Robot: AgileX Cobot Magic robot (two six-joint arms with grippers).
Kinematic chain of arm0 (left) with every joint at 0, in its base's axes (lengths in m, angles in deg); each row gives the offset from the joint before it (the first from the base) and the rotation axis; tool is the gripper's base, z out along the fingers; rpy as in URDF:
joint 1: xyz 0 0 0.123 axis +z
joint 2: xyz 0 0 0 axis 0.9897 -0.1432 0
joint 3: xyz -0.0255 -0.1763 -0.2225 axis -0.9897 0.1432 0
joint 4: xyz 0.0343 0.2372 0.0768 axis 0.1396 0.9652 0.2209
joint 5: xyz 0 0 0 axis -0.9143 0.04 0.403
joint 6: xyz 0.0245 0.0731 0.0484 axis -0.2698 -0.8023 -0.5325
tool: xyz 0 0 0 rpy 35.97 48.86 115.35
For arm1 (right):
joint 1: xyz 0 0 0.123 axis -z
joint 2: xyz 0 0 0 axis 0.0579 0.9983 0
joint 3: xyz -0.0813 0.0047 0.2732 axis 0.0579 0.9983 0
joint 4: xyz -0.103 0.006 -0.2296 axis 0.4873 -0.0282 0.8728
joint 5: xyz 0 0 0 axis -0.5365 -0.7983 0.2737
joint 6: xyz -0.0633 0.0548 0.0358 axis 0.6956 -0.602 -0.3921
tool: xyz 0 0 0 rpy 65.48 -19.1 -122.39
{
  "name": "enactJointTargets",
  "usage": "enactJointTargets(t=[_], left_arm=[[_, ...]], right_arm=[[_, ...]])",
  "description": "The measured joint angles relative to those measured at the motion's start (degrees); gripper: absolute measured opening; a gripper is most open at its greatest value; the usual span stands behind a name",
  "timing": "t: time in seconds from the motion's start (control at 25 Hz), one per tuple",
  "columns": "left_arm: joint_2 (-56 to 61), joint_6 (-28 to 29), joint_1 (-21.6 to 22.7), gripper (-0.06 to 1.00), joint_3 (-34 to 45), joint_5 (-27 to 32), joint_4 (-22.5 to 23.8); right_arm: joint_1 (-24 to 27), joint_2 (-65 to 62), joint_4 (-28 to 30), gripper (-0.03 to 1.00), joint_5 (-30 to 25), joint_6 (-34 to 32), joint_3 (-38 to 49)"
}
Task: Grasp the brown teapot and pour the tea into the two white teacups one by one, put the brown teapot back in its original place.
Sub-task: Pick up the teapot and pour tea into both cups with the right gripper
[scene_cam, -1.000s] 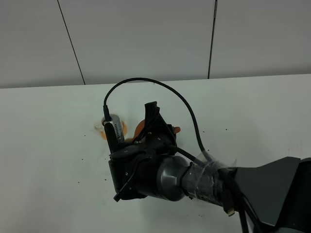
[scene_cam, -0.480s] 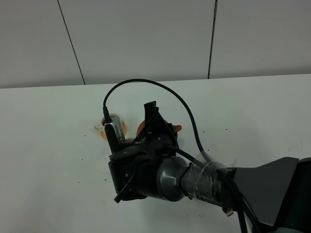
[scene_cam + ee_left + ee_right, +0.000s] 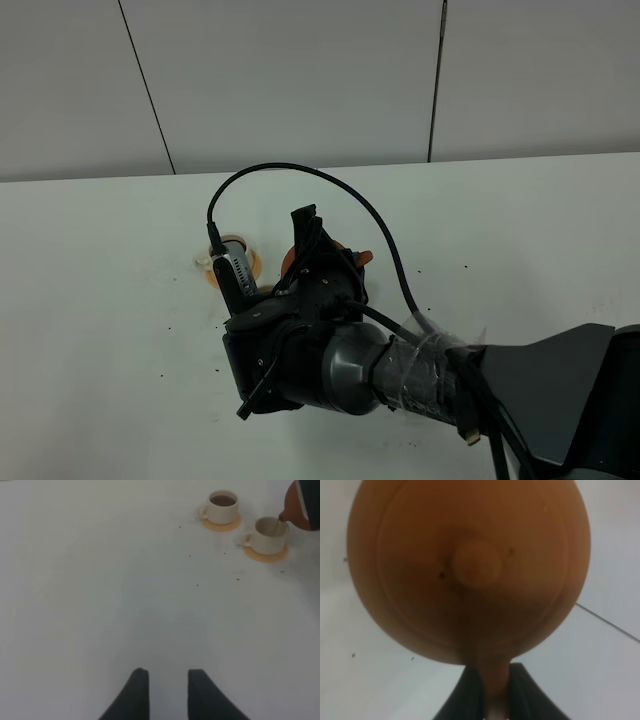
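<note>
The brown teapot (image 3: 470, 570) fills the right wrist view, lid knob facing the camera. My right gripper (image 3: 491, 687) is shut on its straight handle. In the left wrist view the teapot (image 3: 300, 507) is tilted at the far right, and a thin stream runs from its spout into one white teacup (image 3: 270, 534) on its saucer. The other teacup (image 3: 222, 506) stands beside it, holding dark tea. My left gripper (image 3: 167, 692) hovers open over bare table, well short of the cups. From above, the right arm (image 3: 330, 350) hides the cups; only slivers of teapot (image 3: 363, 258) show. The original place is out of view.
A white table (image 3: 100, 300) runs back to a grey panelled wall (image 3: 300, 80). An orange saucer edge (image 3: 252, 266) peeks out beside the right wrist's cable. Small dark specks dot the table near the cups.
The right wrist has turned slightly, with the teapot still in its grip.
</note>
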Motion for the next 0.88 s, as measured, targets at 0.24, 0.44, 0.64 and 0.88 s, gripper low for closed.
enactJointTargets(t=[0.24,0.44,0.64,0.88], left_arm=[[0.0,0.0,0.0,0.26,0.0,0.0,0.0],[0.0,0.0,0.0,0.26,0.0,0.0,0.0],[0.0,0.0,0.0,0.26,0.0,0.0,0.0],[0.0,0.0,0.0,0.26,0.0,0.0,0.0]], right_arm=[[0.0,0.0,0.6,0.1,0.0,1.0,0.0],[0.0,0.0,1.1,0.1,0.0,1.6,0.0],[0.0,0.0,2.6,0.1,-0.1,1.8,0.0],[0.0,0.0,3.6,0.1,-0.2,2.2,0.0]])
